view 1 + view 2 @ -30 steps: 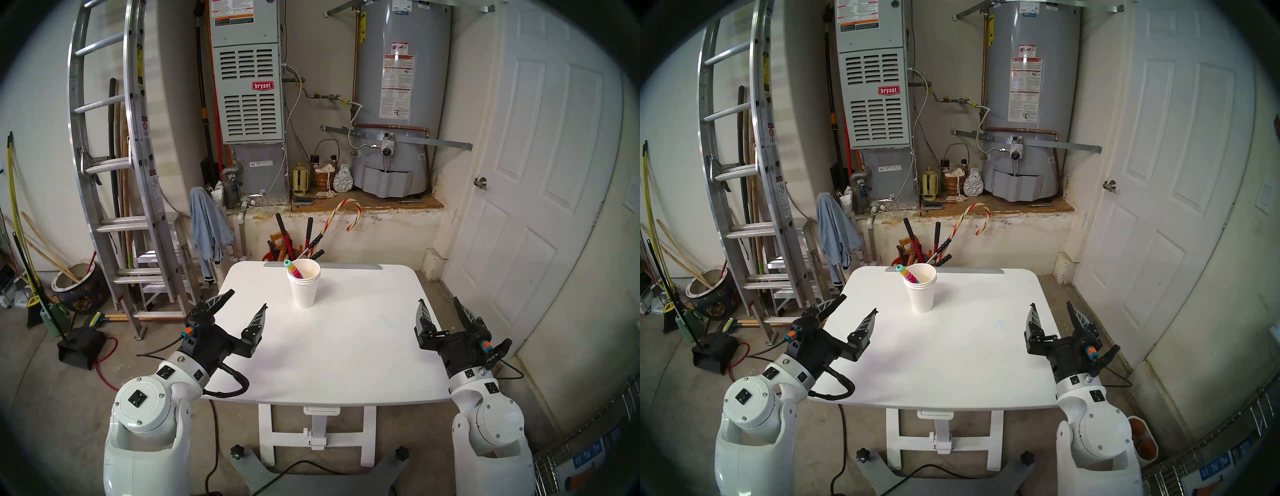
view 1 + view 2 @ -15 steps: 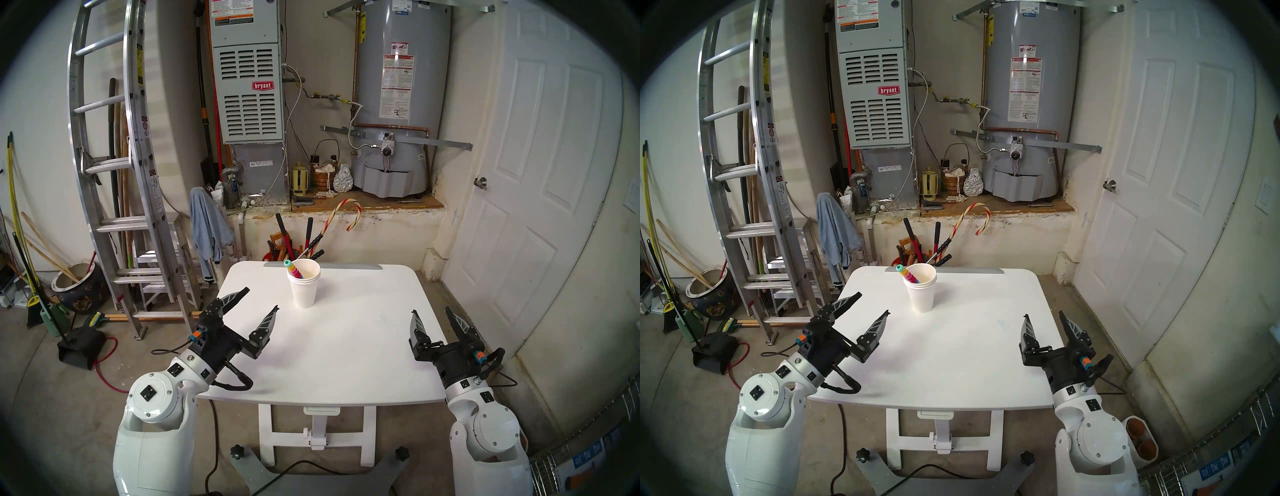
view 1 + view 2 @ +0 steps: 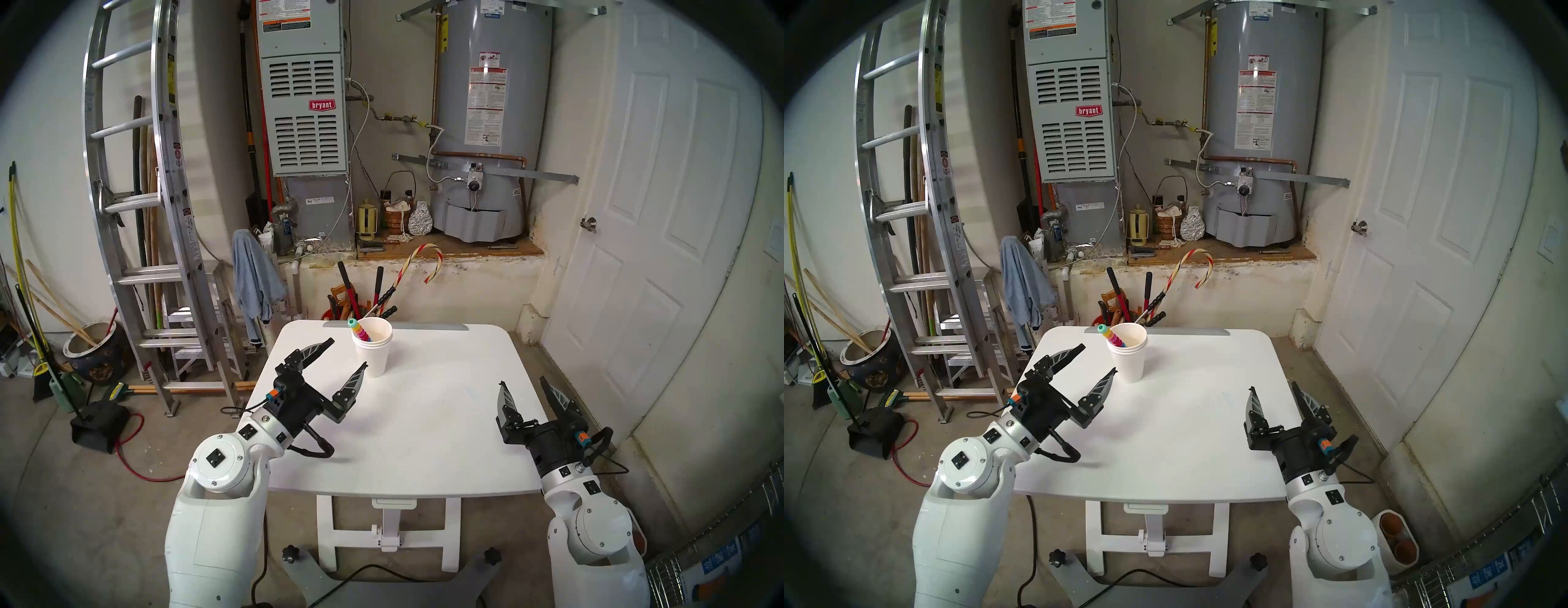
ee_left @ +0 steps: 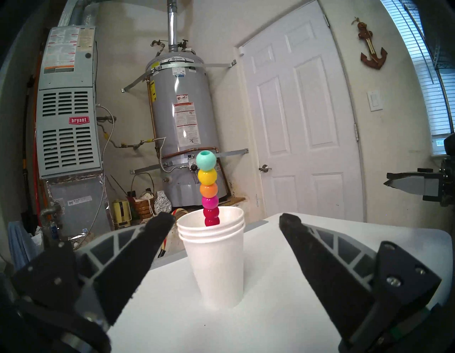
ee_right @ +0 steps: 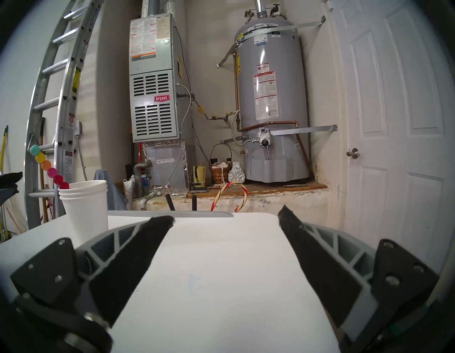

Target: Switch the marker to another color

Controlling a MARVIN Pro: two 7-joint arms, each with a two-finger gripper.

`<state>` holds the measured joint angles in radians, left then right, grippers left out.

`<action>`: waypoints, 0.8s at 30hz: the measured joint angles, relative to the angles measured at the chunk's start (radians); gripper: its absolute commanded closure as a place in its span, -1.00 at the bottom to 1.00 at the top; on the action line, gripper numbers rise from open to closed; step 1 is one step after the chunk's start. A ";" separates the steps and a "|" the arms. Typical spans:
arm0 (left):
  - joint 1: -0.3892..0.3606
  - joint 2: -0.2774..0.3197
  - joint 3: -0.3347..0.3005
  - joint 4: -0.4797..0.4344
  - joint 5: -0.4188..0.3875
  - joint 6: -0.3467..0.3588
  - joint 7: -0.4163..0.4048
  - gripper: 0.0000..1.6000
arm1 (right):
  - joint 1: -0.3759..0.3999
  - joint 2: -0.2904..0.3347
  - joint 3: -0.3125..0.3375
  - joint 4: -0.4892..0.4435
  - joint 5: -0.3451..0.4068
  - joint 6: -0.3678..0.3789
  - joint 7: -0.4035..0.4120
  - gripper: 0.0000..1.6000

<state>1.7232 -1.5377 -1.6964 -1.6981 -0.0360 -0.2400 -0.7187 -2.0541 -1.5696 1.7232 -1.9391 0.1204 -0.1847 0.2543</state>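
Left wrist | marker [image 4: 208, 187] upright in cup [image 4: 213, 256] | left hand [image 4: 226, 221] agape, empty | right hand [image 3: 522, 384] agape

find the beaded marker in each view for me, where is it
Head stereo left: marker upper centre, leaning left out of the stacked white cups.
Head stereo right: upper centre, slightly further left.
Left wrist: dead centre, upright.
Right wrist: far left edge.
Shared landmark: the cups.
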 measured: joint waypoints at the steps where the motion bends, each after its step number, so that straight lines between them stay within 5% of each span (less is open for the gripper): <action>1: -0.012 -0.002 0.004 0.011 0.007 -0.005 0.005 -1.00 | 0.001 0.000 0.000 0.001 0.000 -0.001 0.000 -1.00; 24: -0.158 -0.039 0.051 0.133 0.071 -0.052 0.075 -0.89 | 0.007 0.009 0.027 0.020 0.003 -0.015 0.007 -1.00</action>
<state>1.5651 -1.5771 -1.6457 -1.5648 0.0346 -0.2920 -0.6434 -2.0470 -1.5608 1.7500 -1.9191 0.1234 -0.1995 0.2612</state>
